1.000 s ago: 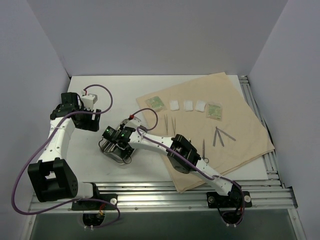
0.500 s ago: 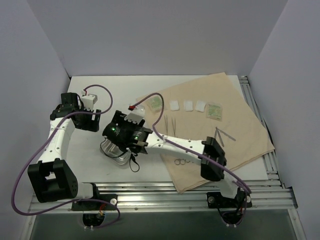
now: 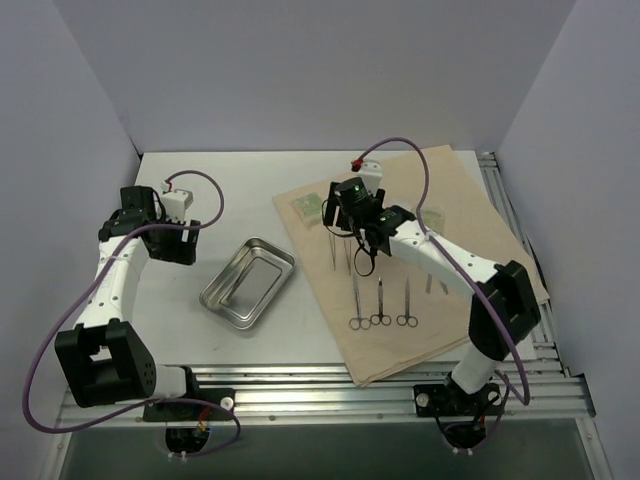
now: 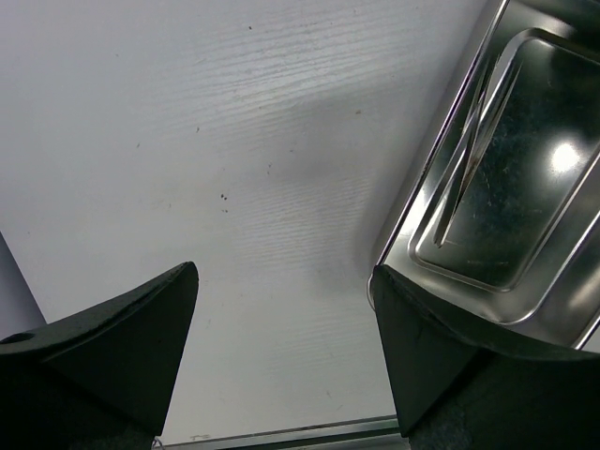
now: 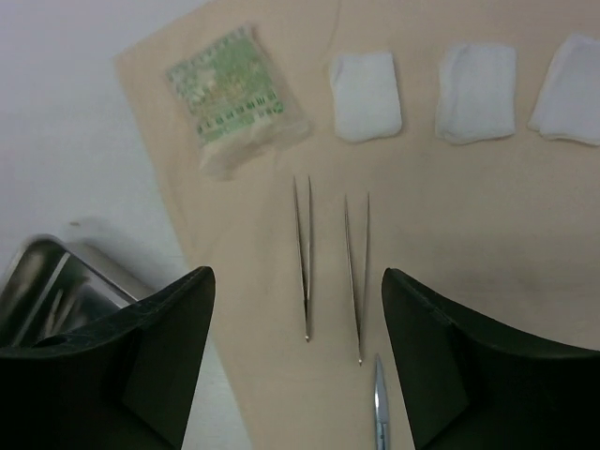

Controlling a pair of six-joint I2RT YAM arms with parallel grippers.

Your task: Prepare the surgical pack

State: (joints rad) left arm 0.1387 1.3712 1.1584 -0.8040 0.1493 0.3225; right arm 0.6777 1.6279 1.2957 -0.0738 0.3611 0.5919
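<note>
Tan cloth [image 3: 480, 270] is lying flat on the right of the worktop [image 3: 260, 190]. Shiny steel tray [image 3: 228, 270] is sitting just left of it.

Tweezers [image 5: 306, 309] and scissors [image 3: 381, 305] are lying lengthwise near-to-far, with the tweezer tips pointing far.

Gauze squares [image 5: 366, 82] are lining the far side beside a green packet [image 5: 232, 89], whose print is too blurred to read.

Left end effector [image 4: 283, 272] and right end effector [image 5: 296, 274] are both hanging with fingers apart, gripping nothing.

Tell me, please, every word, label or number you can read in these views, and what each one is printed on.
No text can be read in any view.
Green packet: green print covers its face, too blurred to read.
Steel tray, gauze squares, tan cloth: no markings visible.
</note>
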